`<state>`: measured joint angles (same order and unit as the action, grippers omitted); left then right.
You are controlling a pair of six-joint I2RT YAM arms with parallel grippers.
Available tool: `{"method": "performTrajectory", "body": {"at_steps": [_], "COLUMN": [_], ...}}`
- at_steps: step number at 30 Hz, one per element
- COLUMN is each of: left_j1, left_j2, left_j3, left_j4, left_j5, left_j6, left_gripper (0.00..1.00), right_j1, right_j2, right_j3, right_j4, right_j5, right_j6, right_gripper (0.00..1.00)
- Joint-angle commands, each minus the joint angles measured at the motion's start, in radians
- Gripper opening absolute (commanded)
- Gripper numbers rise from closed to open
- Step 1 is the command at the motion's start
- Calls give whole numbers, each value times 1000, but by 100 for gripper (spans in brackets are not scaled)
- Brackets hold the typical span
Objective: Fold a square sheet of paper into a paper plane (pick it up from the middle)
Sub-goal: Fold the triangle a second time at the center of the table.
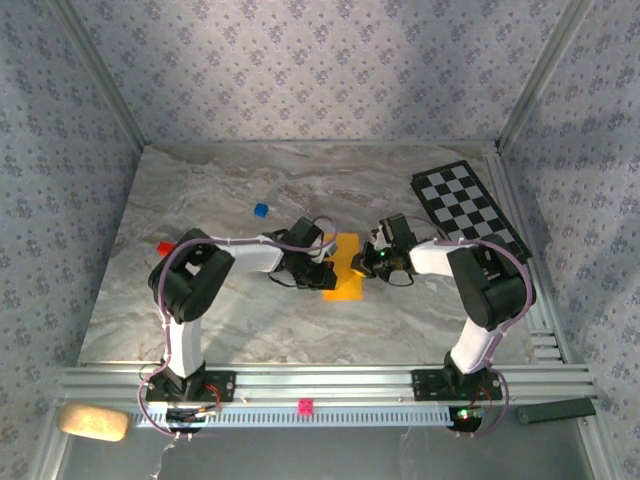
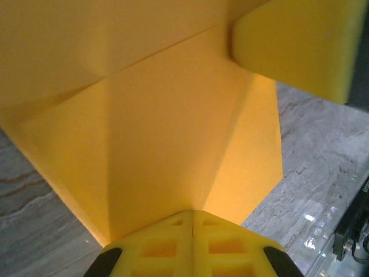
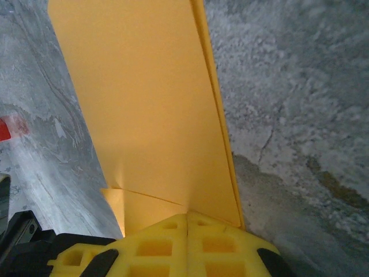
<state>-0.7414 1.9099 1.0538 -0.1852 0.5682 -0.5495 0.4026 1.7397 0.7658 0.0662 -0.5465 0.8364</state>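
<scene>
The square sheet of paper point(image 1: 343, 270), orange-yellow and folded into a narrower creased shape, sits at the middle of the marble table between both grippers. My left gripper point(image 1: 322, 268) meets it from the left. In the left wrist view its jaws point(image 2: 193, 214) are shut, with the creased paper point(image 2: 167, 133) running out from the tips. My right gripper point(image 1: 368, 262) meets the paper from the right. Its jaws point(image 3: 187, 218) are shut on the layered edge of the paper point(image 3: 144, 98). One right finger point(image 2: 300, 46) shows across the paper in the left wrist view.
A black-and-white checkered board point(image 1: 468, 212) lies at the back right. A small blue cube point(image 1: 261, 210) sits behind the left arm and a red cube point(image 1: 165, 247) at the left. Patterned walls enclose the table; an aluminium rail point(image 1: 320, 385) runs along the near edge.
</scene>
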Motion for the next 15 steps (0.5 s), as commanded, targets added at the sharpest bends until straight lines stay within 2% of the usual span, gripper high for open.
{"method": "performTrajectory", "body": {"at_steps": [1,9,15], "left_j1": [2,2,2], "left_j2": [6,-8,-19], "left_j3": [-51,-86,-89], "left_j4": [-19,14,13], "left_j5": [-6,-32,-53], "left_j6": [10,-20,-19], "left_gripper": [0,0,0], "right_j1": [-1,71,113], "right_j2": [-25,-71,-22], "right_j3": [19,-3,-47], "right_j4": [-51,24,39], "right_j5": [31,6,26], "right_j6": [-29,3,34], "right_gripper": [4,6,5]}}
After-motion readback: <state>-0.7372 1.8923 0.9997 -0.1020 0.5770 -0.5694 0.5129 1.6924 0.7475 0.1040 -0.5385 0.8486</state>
